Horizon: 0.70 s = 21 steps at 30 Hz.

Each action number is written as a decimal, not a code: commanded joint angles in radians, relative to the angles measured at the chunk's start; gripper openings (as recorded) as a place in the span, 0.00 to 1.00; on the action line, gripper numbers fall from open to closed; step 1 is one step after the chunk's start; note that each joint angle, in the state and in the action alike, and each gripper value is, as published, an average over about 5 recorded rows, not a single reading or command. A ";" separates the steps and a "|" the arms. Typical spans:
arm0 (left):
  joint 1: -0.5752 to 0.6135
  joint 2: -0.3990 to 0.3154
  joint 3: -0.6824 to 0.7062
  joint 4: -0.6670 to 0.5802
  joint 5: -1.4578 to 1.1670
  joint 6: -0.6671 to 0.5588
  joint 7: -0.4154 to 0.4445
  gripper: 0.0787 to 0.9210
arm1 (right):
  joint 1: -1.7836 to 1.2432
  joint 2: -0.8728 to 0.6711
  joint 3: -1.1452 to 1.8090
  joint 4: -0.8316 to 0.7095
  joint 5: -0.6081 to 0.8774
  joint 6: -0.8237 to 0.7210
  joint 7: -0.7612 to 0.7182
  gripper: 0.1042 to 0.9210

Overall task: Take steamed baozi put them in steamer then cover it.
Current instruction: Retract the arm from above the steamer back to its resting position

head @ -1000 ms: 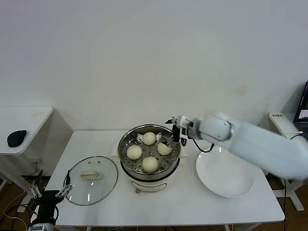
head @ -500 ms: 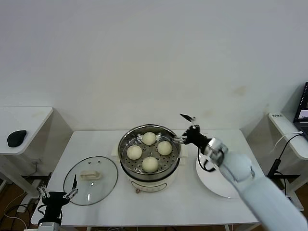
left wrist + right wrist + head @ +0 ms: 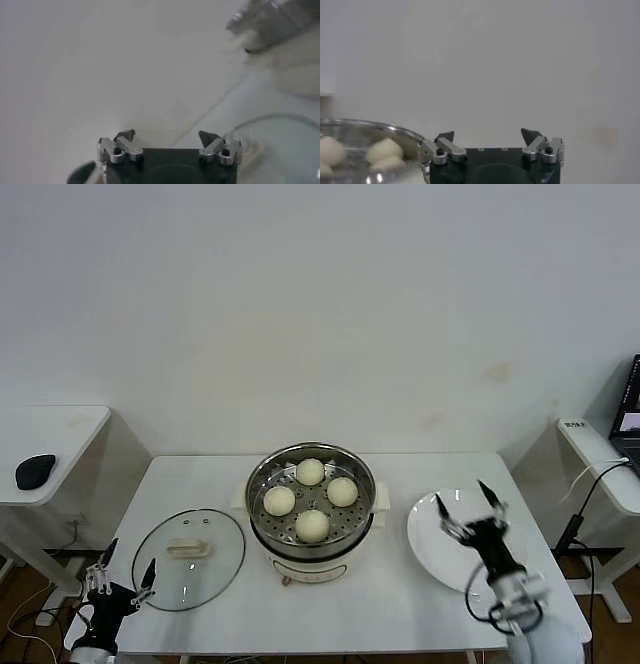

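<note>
All four steamed baozi (image 3: 311,498) sat inside the steamer (image 3: 312,556), right in the middle of the head view, spread on the perforated tray, one toward the back, one left, one right, one at the front. The pot stood uncovered on the white table (image 3: 380,609). The cover (image 3: 189,558) lay flat on the table at lower left, just beside the steamer, its cream handle facing up.

The right tool (image 3: 468,504) was at lower right of the frame, above the white plate (image 3: 440,556), fingers spread wide and holding nothing. The plate sat to the right of the steamer, apart from it. In the right wrist view the two dark fingertips (image 3: 445,136) stood well apart with only blank wall between them, and the steamer rim with a few buns (image 3: 382,150) showed at lower left of that picture.

The left tool (image 3: 120,576) hung at the bottom left corner of the head view, off the table's front left edge, near the cover's rim but not touching it. Its fingers were open too, empty; the left wrist view showed them parted, with the cover (image 3: 285,145) at lower right.

A black mouse (image 3: 35,470) rested on the side table (image 3: 70,424) at far left.
</note>
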 commanded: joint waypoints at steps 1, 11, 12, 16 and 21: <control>-0.092 0.055 0.036 0.143 0.457 -0.062 -0.023 0.88 | -0.236 0.146 0.225 0.030 -0.020 0.069 0.012 0.88; -0.196 0.057 0.130 0.240 0.457 -0.071 -0.011 0.88 | -0.254 0.153 0.249 0.015 -0.030 0.073 0.015 0.88; -0.207 0.057 0.136 0.248 0.457 -0.070 -0.011 0.88 | -0.255 0.155 0.249 0.014 -0.032 0.073 0.015 0.88; -0.264 0.057 0.153 0.287 0.453 -0.072 -0.017 0.88 | -0.260 0.168 0.245 0.018 -0.037 0.071 0.015 0.88; -0.333 0.066 0.174 0.335 0.452 -0.072 -0.020 0.88 | -0.263 0.183 0.241 0.020 -0.049 0.073 0.013 0.88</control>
